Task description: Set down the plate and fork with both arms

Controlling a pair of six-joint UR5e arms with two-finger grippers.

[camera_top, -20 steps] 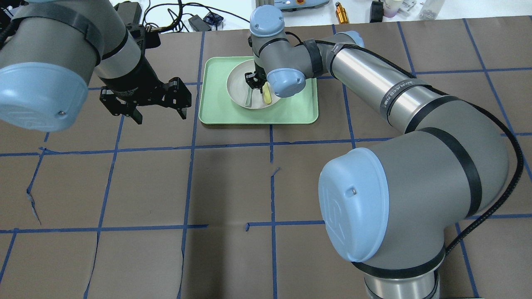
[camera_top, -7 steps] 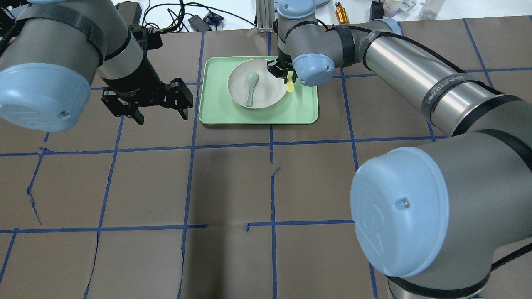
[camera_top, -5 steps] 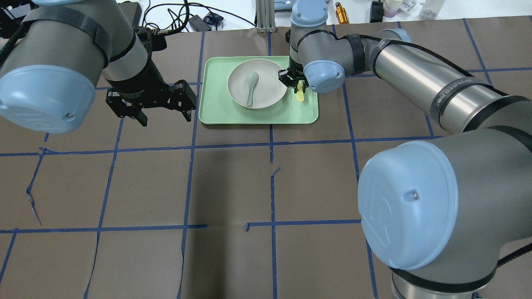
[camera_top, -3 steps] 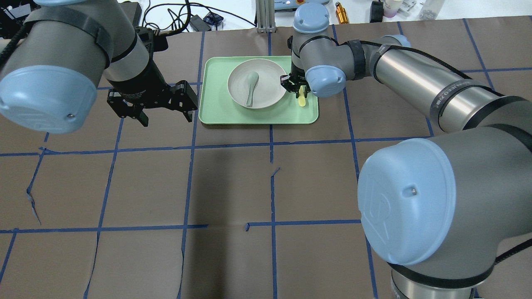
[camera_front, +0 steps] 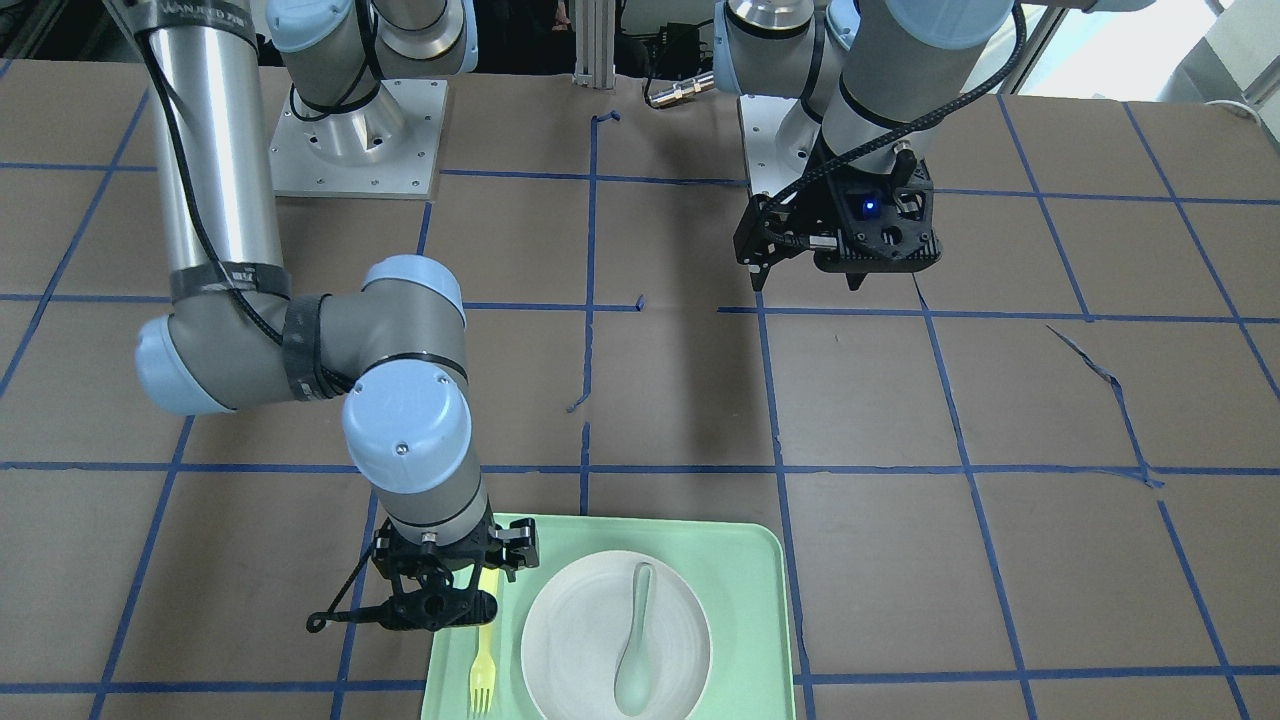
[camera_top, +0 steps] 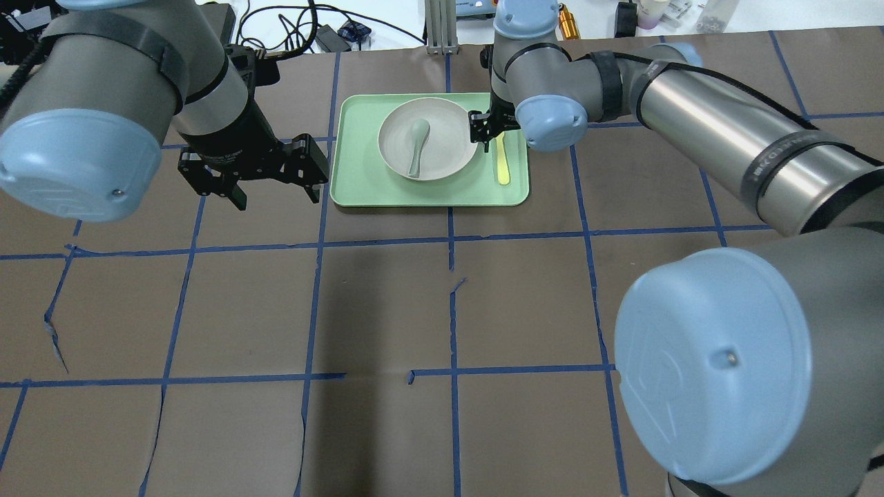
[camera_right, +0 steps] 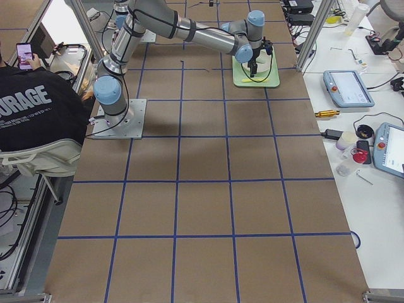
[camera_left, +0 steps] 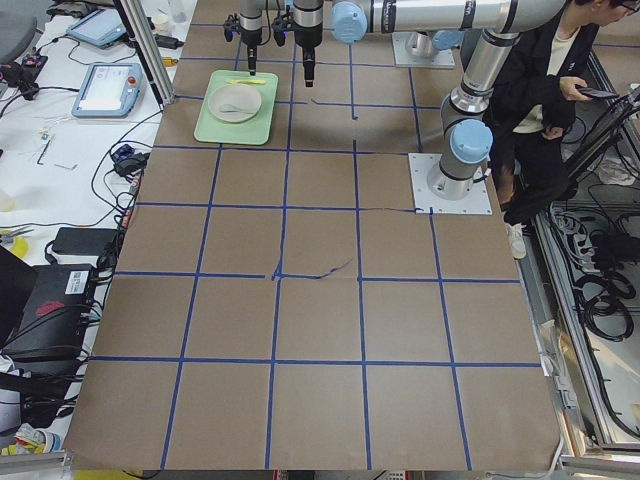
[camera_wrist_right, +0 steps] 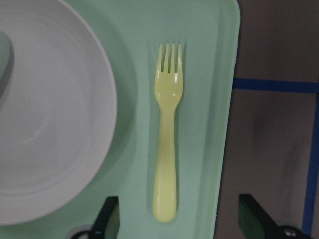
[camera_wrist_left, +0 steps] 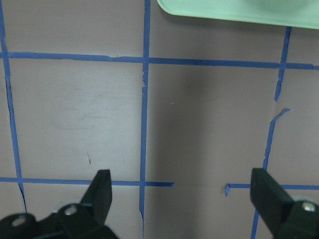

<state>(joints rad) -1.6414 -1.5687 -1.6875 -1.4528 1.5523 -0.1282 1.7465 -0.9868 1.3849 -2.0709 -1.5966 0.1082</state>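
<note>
And there the fork (camera_wrist_right: 167, 139) lay, flat on the green tray (camera_top: 359, 181), just beside the plate (camera_top: 452, 148) at its 3 o'clock on the overhead view. In the right wrist view its tines pointed to 12 and its rounded handle end to 6. The right gripper (camera_top: 485, 128) hung over that handle end with its jaws spread wide, one to each side of the handle and holding nothing. The plate sat on the tray with the grey-green spoon (camera_top: 416, 141) lying in it.

Over at the tray's 9 o'clock, the left gripper (camera_top: 276, 199) hovered above bare table, off the tray, fingers wide and empty.

My read: the fork's set-down was all but done, and clearing the right arm was the step in hand. To do it well, the gripper needed to go straight up with the jaws kept wide. That light plastic fork would probably skid at the least brush. The plate rim lay close at the fork's 9 o'clock and the tray wall close at its 3, so any sideways move belonged only above both. How high the fingertips stood over the tray could not be told. The plate looked like the left arm's job, and the loose spoon called for a level, gentle hold on the rim.
</note>
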